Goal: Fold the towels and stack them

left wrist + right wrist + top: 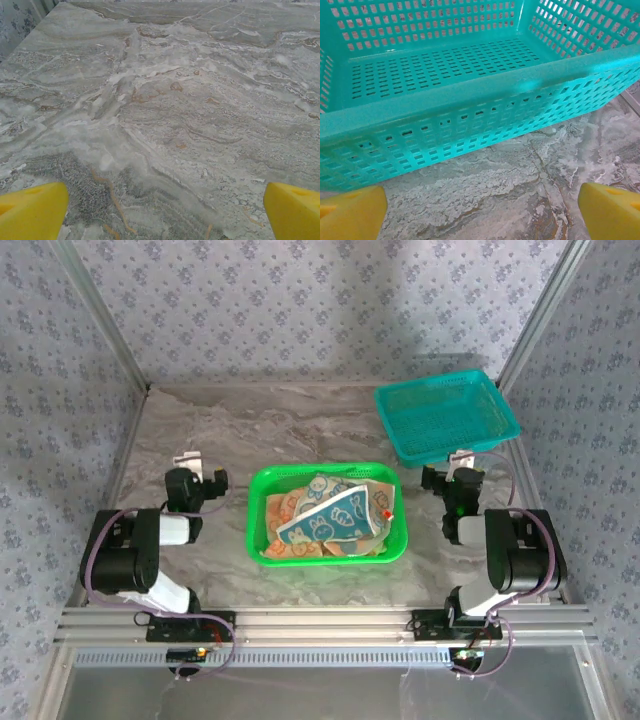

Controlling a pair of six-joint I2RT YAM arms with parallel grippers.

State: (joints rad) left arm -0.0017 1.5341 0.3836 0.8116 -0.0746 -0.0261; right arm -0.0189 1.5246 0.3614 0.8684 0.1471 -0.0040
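The towels (328, 518) lie in a crumpled heap inside the green basket (257, 540), which sits on the marble table (220, 430) between the two arms. On top of the heap a teal cloth with cream figures (338, 517) stands tilted on its edge, and orange-printed cloths (286, 510) show beneath it and along the basket's sides. No towel is folded or stacked yet.

The left arm (125, 558) is folded up at the near left of the table, with its elbow low beside the base, its forearm reaching forward and its wrist pointing toward the far side. The left gripper (188, 460) hangs just left of the green basket, apart from it. Its jaws are spread wide with nothing between them. In the left wrist view its yellow fingers (30, 212) sit at the two lower corners, with bare marble between and ahead of them.

The right arm (515, 552) is tucked up the same way at the near right. The right gripper (461, 462) points at the near wall of the teal basket (445, 415), which stands in the far right corner. These jaws are also spread wide and hold nothing. In the right wrist view the fingers (350, 212) frame that perforated wall, which is close ahead but not touching them
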